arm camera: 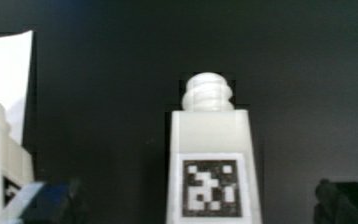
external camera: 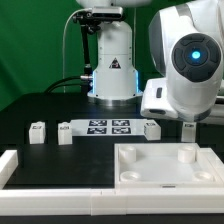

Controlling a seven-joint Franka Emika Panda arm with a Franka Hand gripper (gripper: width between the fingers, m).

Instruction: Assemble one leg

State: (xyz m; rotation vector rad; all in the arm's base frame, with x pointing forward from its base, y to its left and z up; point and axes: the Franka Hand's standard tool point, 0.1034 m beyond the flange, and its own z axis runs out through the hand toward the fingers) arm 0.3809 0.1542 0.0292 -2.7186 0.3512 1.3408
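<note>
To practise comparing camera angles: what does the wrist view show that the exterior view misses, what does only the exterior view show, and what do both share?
Only the wrist view: the ribbed tip of the leg and its tag close up, with the gripper's fingers apart on either side, not touching it. Only the exterior view: the whole marker board, two loose legs toward the exterior view's left, the large white board and the arm's base. Both: one leg lying flat with the open gripper at it.
</note>
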